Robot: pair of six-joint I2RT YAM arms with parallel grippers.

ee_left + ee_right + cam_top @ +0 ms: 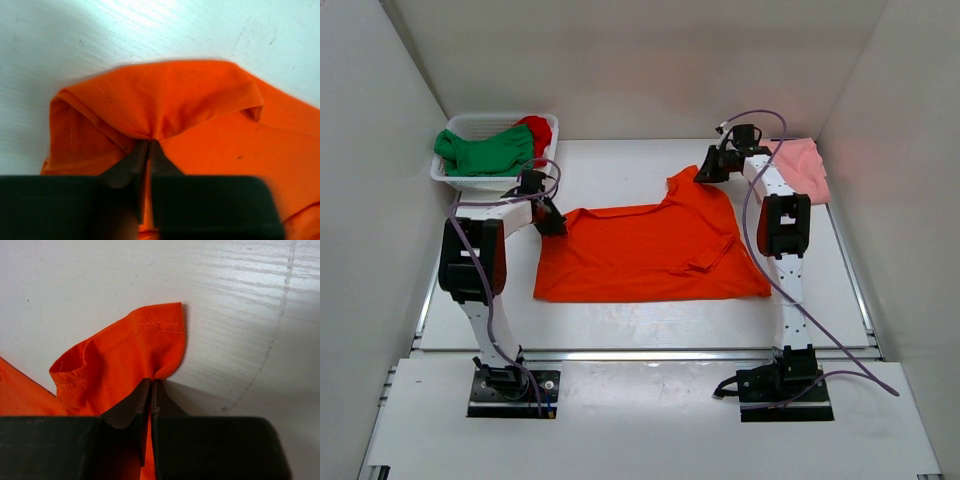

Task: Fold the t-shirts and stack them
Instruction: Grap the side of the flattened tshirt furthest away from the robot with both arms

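Note:
The bright orange t-shirt (650, 250) lies spread across the middle of the table. My left gripper (552, 222) is shut on its left corner, seen as a pinched fold of orange cloth (165, 100) in the left wrist view. My right gripper (708, 172) is shut on its far right corner, a hemmed edge (135, 350) in the right wrist view. The pale salmon pink t-shirt (804, 166) lies folded at the far right. The green t-shirt (485, 152) and the red t-shirt (538, 130) sit bunched in the basket.
A white plastic basket (442, 172) stands at the far left corner. White walls close in the table on the left, back and right. The arm bases are at the near edge.

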